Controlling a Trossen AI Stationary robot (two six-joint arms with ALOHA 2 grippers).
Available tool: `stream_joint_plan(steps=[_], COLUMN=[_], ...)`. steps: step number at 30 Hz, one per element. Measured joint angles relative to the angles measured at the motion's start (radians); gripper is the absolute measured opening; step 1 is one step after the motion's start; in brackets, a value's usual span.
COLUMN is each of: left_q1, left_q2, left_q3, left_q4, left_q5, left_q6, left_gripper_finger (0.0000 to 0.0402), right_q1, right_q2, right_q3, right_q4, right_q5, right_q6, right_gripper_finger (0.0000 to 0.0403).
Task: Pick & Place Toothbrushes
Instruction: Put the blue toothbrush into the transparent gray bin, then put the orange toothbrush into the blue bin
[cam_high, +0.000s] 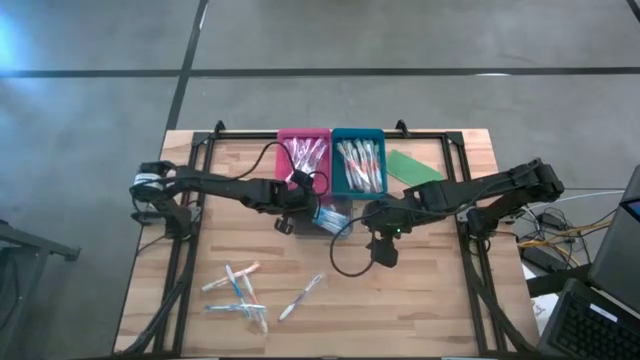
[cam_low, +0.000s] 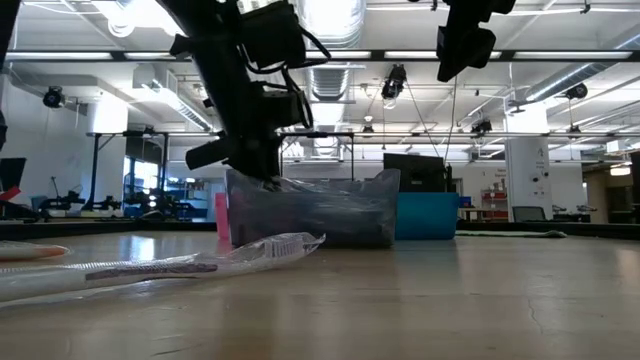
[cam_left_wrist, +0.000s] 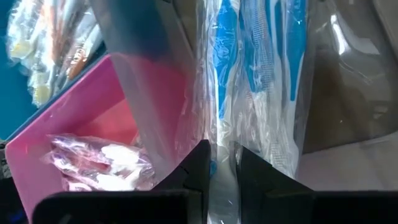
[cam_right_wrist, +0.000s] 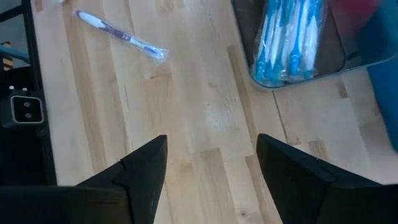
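My left hand (cam_left_wrist: 222, 171) hangs over the clear tray (cam_high: 333, 218) that sits just in front of the pink tray (cam_high: 303, 133) and the teal tray (cam_high: 358, 133). Its fingers are drawn narrow, pinching a wrapped blue toothbrush (cam_left_wrist: 219, 93) by the end, with the rest of it standing down among the other blue brushes already in the clear tray. My right hand (cam_right_wrist: 211, 171) waits near the middle of the table (cam_high: 420, 320), fingers partly open and holding nothing, with bare wood below it.

The pink tray holds pink-accented brushes (cam_high: 306, 155), the teal tray holds orange ones (cam_high: 360, 165). A few loose toothbrushes (cam_high: 237, 293) lie in a cluster on the near left part of the table, and one more (cam_high: 302, 296) lies alone just to their right.

I judge I am at the point of letting go into the clear tray. The risk is the wrapper: it is slick and crinkled, and if it clings to a finger when I spread them, the brush may lift back out with me or tip over the tray's low wall. The clear tray looks light, so if I brush its wall on the way up I may nudge it against the pink one. My right hand is close by, and its cable (cam_high: 345, 262) hangs in a loop above the table; if I swing back to the loose brushes too low, I could catch it.
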Motion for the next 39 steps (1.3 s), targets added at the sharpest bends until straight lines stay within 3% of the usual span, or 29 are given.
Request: stream_joint_plan(steps=[7,14,19,24,27,30,36,39], left_q1=[0.0,-0.001,-0.009,-0.039,-0.06,-0.079,-0.097,-0.114], left_q2=[0.007,-0.02,-0.04,-0.069,-0.101,-0.151,-0.275,-0.317], left_q3=[0.001,0.029,0.063,0.126,0.175,0.209,0.21,0.205], left_q4=[0.002,0.0,-0.109,-0.238,-0.292,-0.294,-0.203,-0.186], left_q5=[0.003,0.002,-0.051,-0.213,-0.226,-0.197,-0.019,-0.008], left_q6=[0.007,0.023,0.031,-0.019,-0.071,-0.132,-0.331,-0.419], left_gripper_finger=[0.0058,0.0186,0.0237,0.0248,0.0249,0.0247,0.0245,0.0244], right_q1=[0.0,0.0,0.0,0.0,0.0,0.001,0.0,0.0], right_q2=[0.0,0.0,0.0,0.0,0.0,0.0,0.0,0.0], right_q3=[0.0,0.0,0.0,0.0,0.0,0.0,0.0,0.0], right_q4=[0.0,-0.007,-0.019,-0.019,-0.018,-0.017,-0.012,-0.006], right_q5=[0.007,0.006,0.006,0.006,0.006,0.005,0.003,0.003], right_q6=[-0.003,-0.003,-0.003,-0.004,-0.004,-0.004,-0.004,-0.003], right_gripper_finger=[0.0253,0.0249,0.0231,0.0217,0.021,0.0204,0.0193,0.0188])
